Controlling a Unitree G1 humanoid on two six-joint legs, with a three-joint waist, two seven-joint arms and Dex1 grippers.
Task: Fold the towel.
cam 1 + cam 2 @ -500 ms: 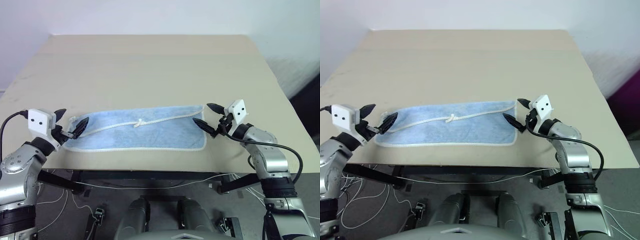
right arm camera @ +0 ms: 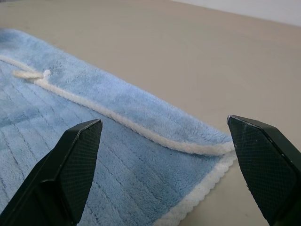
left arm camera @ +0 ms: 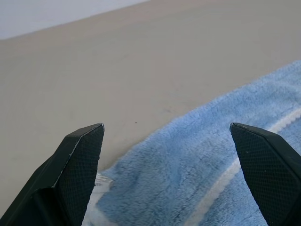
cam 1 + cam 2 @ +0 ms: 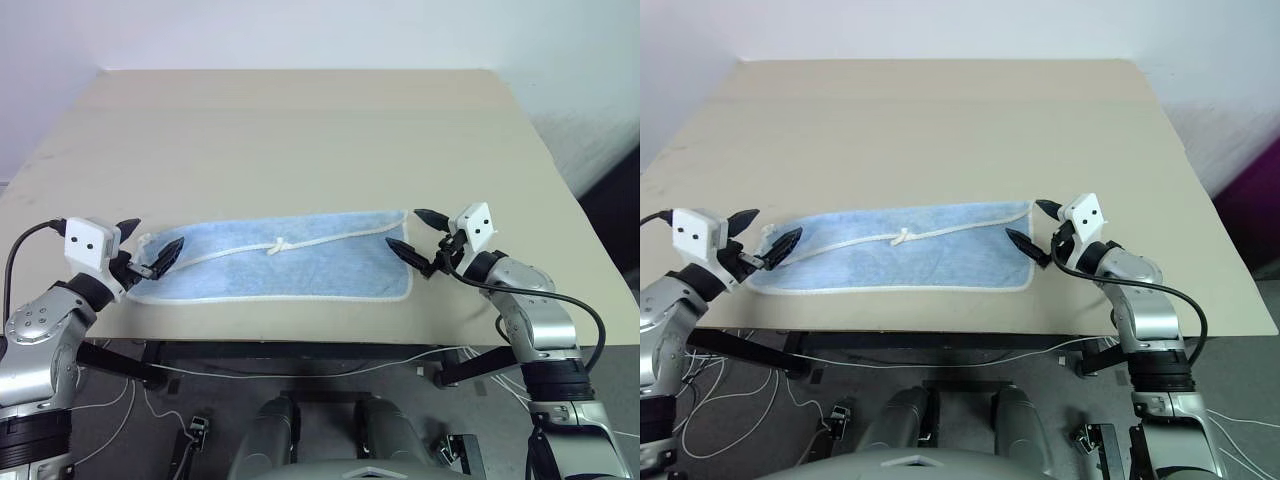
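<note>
left eye view: a light blue towel (image 4: 285, 268) lies flat, folded lengthwise into a long strip, near the front edge of a beige desk (image 4: 300, 130). its white edging runs along the near side, and a second white edge crosses the top layer with a small white loop (image 4: 277, 245) near the middle. the left claw (image 4: 152, 248) sits at the towel's left end, fingers apart, one tip over the corner. the right claw (image 4: 414, 232) sits at the right end, fingers apart, straddling the far right corner.

right eye view: the same scene, with the towel stretched between the two spread claws and cables hanging under the desk's front edge.

left wrist view: two black textured fingers (image 3: 77, 160) stand wide apart above the towel's rounded blue corner, nothing between them but cloth and bare desk.

right wrist view: the right claw's fingers (image 2: 75, 165) are also spread wide, framing the towel's corner, its scalloped white edging and the loop farther along the strip.
</note>
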